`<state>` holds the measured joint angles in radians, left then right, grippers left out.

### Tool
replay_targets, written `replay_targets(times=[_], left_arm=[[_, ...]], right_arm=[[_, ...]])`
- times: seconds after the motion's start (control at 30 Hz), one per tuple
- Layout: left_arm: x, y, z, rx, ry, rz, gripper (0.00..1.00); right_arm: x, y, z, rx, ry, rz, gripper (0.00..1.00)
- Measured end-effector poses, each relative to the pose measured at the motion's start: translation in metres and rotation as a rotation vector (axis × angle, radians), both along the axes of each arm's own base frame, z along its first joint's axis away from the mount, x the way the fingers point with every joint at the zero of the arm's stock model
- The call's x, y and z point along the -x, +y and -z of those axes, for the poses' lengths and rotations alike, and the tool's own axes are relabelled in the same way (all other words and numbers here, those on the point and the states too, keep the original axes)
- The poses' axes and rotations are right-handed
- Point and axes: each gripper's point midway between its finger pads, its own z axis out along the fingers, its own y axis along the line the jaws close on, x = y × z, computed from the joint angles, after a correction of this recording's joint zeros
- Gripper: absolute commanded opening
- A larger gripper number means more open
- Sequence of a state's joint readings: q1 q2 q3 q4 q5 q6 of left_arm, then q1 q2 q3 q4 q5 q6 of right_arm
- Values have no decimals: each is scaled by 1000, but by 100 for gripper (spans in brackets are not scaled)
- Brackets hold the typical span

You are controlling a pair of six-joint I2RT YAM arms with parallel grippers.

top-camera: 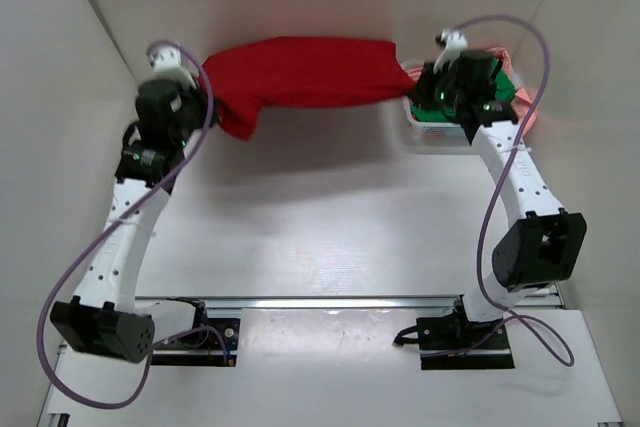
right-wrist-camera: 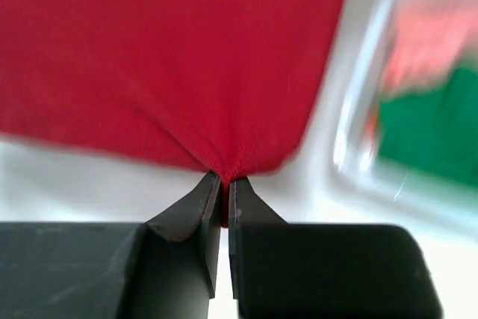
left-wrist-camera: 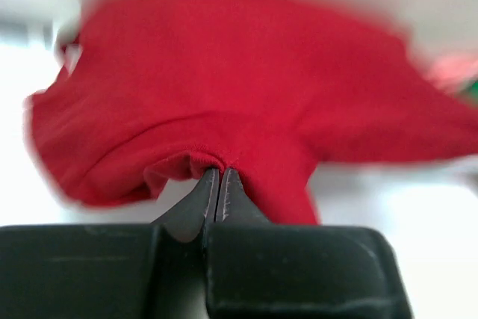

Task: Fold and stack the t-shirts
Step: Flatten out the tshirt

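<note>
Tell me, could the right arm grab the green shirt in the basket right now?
Probably not yet. The green shirt lies close by in the white basket, but the right claw is shut on the red shirt, stretched across to the left claw. It would need to let go first.

The dark red t-shirt (top-camera: 300, 72) is soft, matt knit cloth. Its stitched hem bunches where the left gripper (left-wrist-camera: 218, 177) pinches it, and fine creases fan from the right gripper (right-wrist-camera: 224, 184). The fingers of both look like smooth black plastic with a dull sheen. Beside the right gripper, the basket (right-wrist-camera: 351, 147) is glossy white plastic. It holds the matt cloth of the green t-shirt (right-wrist-camera: 433, 132) and the salmon pink t-shirt (right-wrist-camera: 426, 42). The tabletop (top-camera: 320, 217) is smooth, matt white.
</note>
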<state>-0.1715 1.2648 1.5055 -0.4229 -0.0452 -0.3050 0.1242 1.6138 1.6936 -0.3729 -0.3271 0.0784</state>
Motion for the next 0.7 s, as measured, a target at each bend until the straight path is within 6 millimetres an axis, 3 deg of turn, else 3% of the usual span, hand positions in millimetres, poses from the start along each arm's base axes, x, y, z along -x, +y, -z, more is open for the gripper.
replay_targets(times=[0.07, 0.13, 0.2, 0.23, 0.27, 0.33, 0.47, 0.57, 0.7], left_arm=[[18, 1, 61, 3, 126, -1, 0], [39, 0, 124, 10, 250, 2, 0], [71, 1, 182, 15, 383, 4, 3], [86, 0, 202, 21, 433, 12, 3], [100, 0, 216, 27, 471, 16, 22], [125, -1, 232, 41, 521, 38, 33], [146, -9, 228, 68, 527, 88, 50], [155, -9, 229, 67, 546, 96, 52], [167, -5, 238, 58, 596, 83, 47]], right_arm=[[18, -6, 67, 0, 154, 15, 0], [55, -12, 143, -7, 351, 36, 0], [99, -13, 196, -10, 515, 50, 0], [120, -12, 212, -10, 582, 53, 0], [140, -11, 225, -14, 632, 55, 0], [174, -6, 238, -28, 701, 54, 0], [218, -2, 252, -61, 774, 53, 0], [231, -8, 264, -58, 826, 79, 0], [235, -19, 271, -52, 859, 126, 0]])
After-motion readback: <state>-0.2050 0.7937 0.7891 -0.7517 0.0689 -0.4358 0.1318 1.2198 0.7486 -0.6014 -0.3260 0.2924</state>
